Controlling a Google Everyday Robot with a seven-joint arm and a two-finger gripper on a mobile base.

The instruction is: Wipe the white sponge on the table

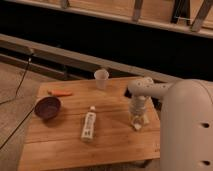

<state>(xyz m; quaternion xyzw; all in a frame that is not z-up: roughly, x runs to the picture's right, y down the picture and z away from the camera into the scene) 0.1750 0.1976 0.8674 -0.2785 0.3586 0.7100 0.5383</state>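
Note:
The white sponge [139,123] is a small off-white block on the right part of the light-brown wooden table [65,145]. My gripper [136,119] points straight down from the white arm and is shut on the sponge, pressing it against the tabletop. The gripper hides most of the sponge; only its lower edge shows.
A long white tube [88,125] lies near the table's middle. A white cup [101,78] stands at the back edge. A purple bowl [47,107] and an orange stick [61,93] are on the left. My white body [187,130] fills the right side.

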